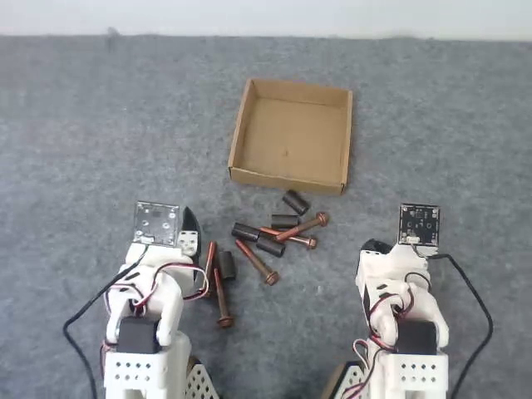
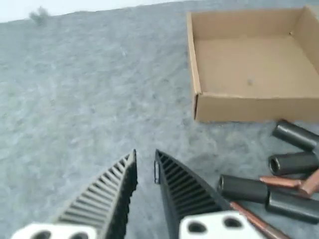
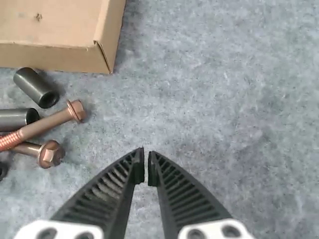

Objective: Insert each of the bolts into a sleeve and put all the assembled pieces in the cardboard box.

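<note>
We find the left fingers [image 2: 115, 193] slightly parted with nothing between them, and the right fingers [image 3: 117, 189] closed tip to tip, also holding nothing. Both are held above the bench [image 1: 75, 125], toward its near edge.

Between the two arms lies the loose stock of bolts [image 1: 256, 260] and sleeves [image 1: 270, 246]; we cannot confirm that any are joined. The nearest bolt [image 1: 211, 262] lies just beside the left fingers, on the side facing the other arm. Its long axis runs roughly from the near edge toward the far edge, and a sleeve [image 1: 225, 264] lies alongside it. The right fingers stand well apart from the pile.

We judge the left arm better placed for the first pick. The cardboard box [image 1: 287, 177] sits beyond the pile, toward the far edge, with nothing in it.
</note>
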Available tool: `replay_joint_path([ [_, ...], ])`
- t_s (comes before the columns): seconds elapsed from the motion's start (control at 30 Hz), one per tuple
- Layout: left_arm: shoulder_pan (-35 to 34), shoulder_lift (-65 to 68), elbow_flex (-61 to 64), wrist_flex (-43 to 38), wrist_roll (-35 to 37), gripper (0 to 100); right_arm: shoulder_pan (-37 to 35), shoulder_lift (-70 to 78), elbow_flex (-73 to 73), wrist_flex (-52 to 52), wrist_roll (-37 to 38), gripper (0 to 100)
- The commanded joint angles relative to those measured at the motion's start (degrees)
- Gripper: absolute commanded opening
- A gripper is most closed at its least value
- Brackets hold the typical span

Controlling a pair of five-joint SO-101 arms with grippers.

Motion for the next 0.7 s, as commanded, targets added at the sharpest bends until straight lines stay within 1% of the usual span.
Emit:
replay_joint_path([
  [0.0,0.6,-1.1,-1.5,3.3,-0.4,6,0.8,0.0,1.1,-0.4,5.6,0.6],
  [0.03,-0.2,-1.1,-2.4,4.0,-1.7,6,0.8,-0.3,1.1,0.5,9.5,0.6],
  [0.13,-6.5,-1.1,-7.1,3.8,-9.8,6,0.6,-0.4,1.1,2.2,22.9,0.6],
  [0.17,-8.1,-1.0,-8.3,3.2,-10.8,6,0.5,-0.4,1.1,2.7,26.4,0.6],
  [0.2,-9.2,-1.0,-9.5,2.8,-9.9,6,0.4,-0.4,1.1,3.0,28.1,0.6],
  [0.27,-10.5,-0.9,-11.7,3.2,-7.6,6,0.3,-0.4,1.1,3.1,28.4,0.6],
  [0.4,-9.9,3.5,-15.4,4.0,-5.3,6,0.7,-0.4,0.9,4.2,28.5,0.6],
  [0.57,-9.2,17.6,-23.3,4.2,-2.5,6,0.8,-0.4,0.9,4.5,28.5,0.6],
  [0.67,-9.2,27.2,-27.6,4.2,0.7,6,0.9,-0.4,0.9,4.5,28.6,0.6],
])
